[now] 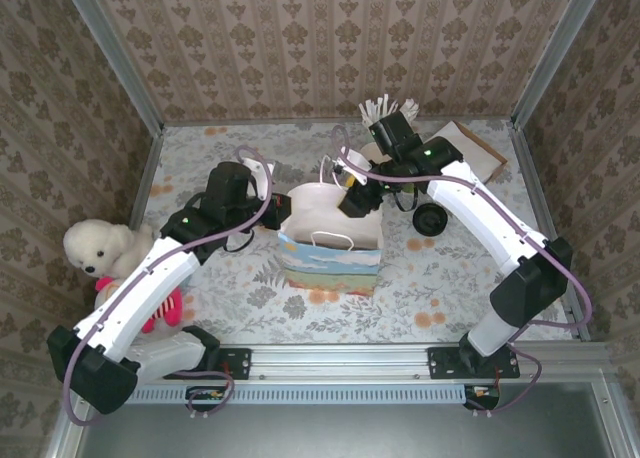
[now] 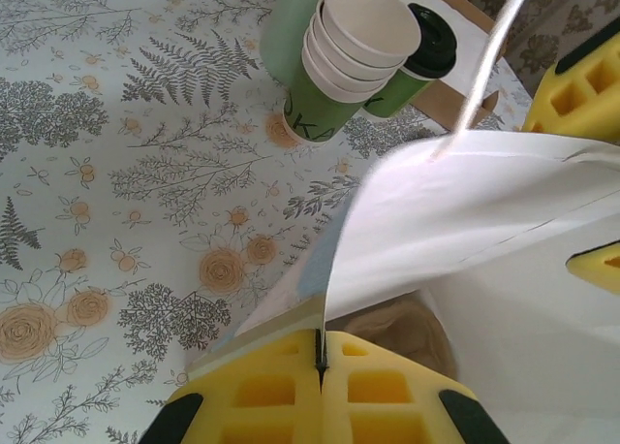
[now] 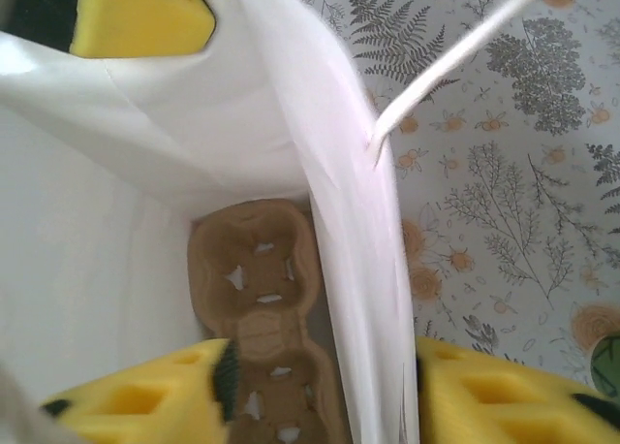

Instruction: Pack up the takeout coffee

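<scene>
The takeout coffee (image 2: 418, 61), a green cup with a black lid, stands on the table beyond the bag, beside a stack of lidless green cups (image 2: 349, 51). In the top view its black lid (image 1: 430, 219) lies right of the white paper bag (image 1: 330, 233). My left gripper (image 2: 320, 352) is shut on the bag's left rim (image 2: 334, 279). My right gripper (image 3: 320, 386) is open and straddles the bag's back wall (image 3: 358, 269), one finger inside and one outside. A brown cardboard cup carrier (image 3: 257, 289) lies on the bag's floor.
A flat cardboard box (image 1: 465, 143) and a bundle of white utensils (image 1: 385, 108) sit at the back right. A white teddy bear (image 1: 100, 246) and a pink toy (image 1: 165, 313) rest at the left edge. Patterned walls close in three sides of the table.
</scene>
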Robot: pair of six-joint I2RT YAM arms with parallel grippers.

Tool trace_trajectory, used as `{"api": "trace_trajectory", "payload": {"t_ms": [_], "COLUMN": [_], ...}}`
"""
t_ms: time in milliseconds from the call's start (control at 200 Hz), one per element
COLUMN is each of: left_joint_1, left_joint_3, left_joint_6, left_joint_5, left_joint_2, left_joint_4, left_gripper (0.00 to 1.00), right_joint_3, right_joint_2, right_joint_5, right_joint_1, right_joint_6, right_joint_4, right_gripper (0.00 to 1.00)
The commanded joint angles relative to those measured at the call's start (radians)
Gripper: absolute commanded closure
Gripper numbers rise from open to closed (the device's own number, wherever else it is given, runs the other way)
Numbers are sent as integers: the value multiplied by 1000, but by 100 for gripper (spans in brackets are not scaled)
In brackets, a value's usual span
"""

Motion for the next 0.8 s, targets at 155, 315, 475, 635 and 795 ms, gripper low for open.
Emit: {"api": "trace_trajectory", "payload": {"t_ms": [155, 315, 475, 635, 795], "left_joint_1": [21, 49, 62, 91, 137], "left_joint_3": [68, 141, 207, 247, 331], "left_joint_6": [34, 31, 40, 5, -21], "left_joint_5": [96, 160, 210, 193, 115], "left_joint_2": [28, 57, 100, 119, 109], "left_joint_4": [-21, -27, -50, -61, -141], "left_gripper": [100, 100, 92, 72, 35], "right_joint_3": [13, -30, -86, -104, -98], "right_joint_2": [-23, -79, -122, -155, -197], "right_joint_5": [-42, -18, 76, 256, 298], "right_joint_1": [6, 38, 65, 110, 139], "right_joint_6": [63, 148, 322, 514, 597], "right_joint_4": [-30, -52, 37, 120, 94], "right_gripper": [83, 94, 100, 100, 100]}}
